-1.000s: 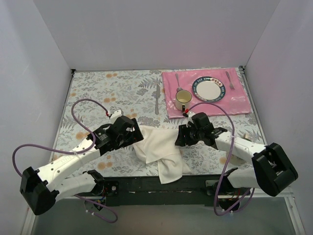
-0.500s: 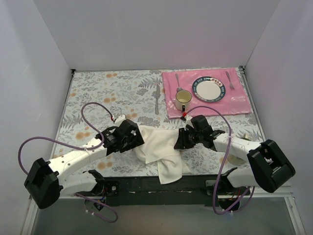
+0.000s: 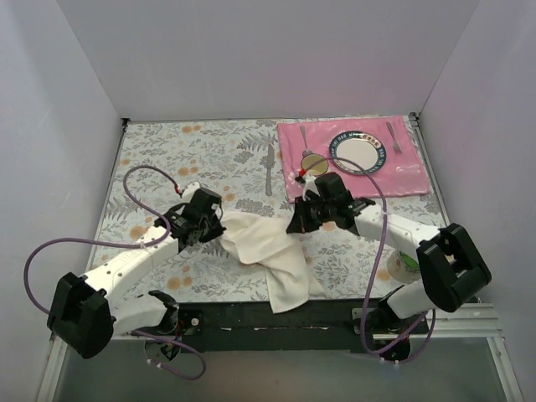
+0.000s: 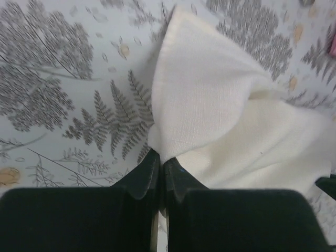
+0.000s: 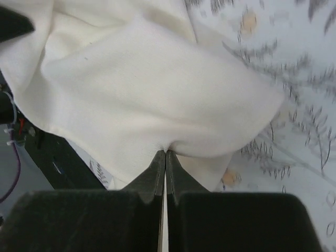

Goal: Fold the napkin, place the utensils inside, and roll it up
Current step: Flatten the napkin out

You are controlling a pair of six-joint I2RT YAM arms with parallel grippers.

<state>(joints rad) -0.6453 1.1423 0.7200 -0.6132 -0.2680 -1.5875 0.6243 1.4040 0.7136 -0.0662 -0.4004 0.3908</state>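
Note:
The off-white napkin lies crumpled between my two arms, one end trailing over the table's near edge. My left gripper is shut on its left edge; the left wrist view shows the cloth pinched at the fingertips of that gripper. My right gripper is shut on the napkin's right edge, and in the right wrist view the cloth bunches at that gripper. The silver knife lies on the patterned table beyond the napkin, left of the placemat.
A pink placemat at the back right holds a blue-rimmed plate, a fork, a spoon and a yellow mug partly hidden behind my right arm. White walls enclose the table on three sides.
Both grippers closed on the napkin's side edges and drew them slightly away from me; the cloth now stretches between them. The right arm now covers the near part of the mug.

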